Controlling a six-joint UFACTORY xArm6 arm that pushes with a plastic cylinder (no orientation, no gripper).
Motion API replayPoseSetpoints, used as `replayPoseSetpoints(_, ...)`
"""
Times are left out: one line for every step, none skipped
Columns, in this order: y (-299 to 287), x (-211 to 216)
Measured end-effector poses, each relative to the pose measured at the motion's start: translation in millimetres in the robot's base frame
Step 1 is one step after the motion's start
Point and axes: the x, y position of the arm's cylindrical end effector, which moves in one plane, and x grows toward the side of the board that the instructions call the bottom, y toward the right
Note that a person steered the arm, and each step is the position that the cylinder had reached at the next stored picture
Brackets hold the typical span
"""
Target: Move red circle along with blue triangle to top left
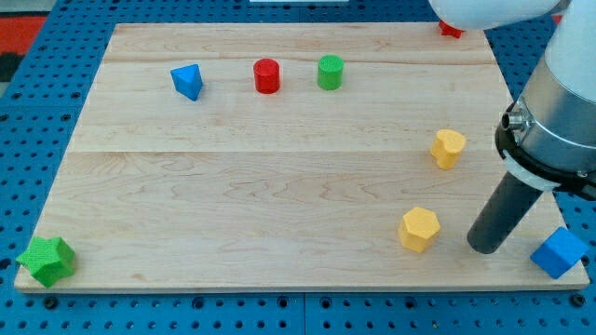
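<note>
The red circle (267,75) stands near the view's top, left of centre. The blue triangle (188,81) lies to its left, a short gap apart. My tip (483,247) rests on the board near the view's bottom right, far from both. It sits just right of a yellow hexagon (419,229) and left of a blue cube (560,253).
A green circle (330,72) stands just right of the red circle. A second yellow block (448,148) is at the right. A green star (46,260) sits at the bottom left corner. A red block (451,30) peeks out at the top right edge under the arm.
</note>
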Motion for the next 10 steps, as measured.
replayPoseSetpoints(1, -4)
replayPoseSetpoints(2, -30)
replayPoseSetpoints(-12, -64)
replayPoseSetpoints(-43, -120)
replayPoseSetpoints(-93, -183)
replayPoseSetpoints(-150, -234)
replayPoseSetpoints(-220, -274)
replayPoseSetpoints(-267, -283)
replayPoseSetpoints(-296, -283)
replayPoseSetpoints(-287, -268)
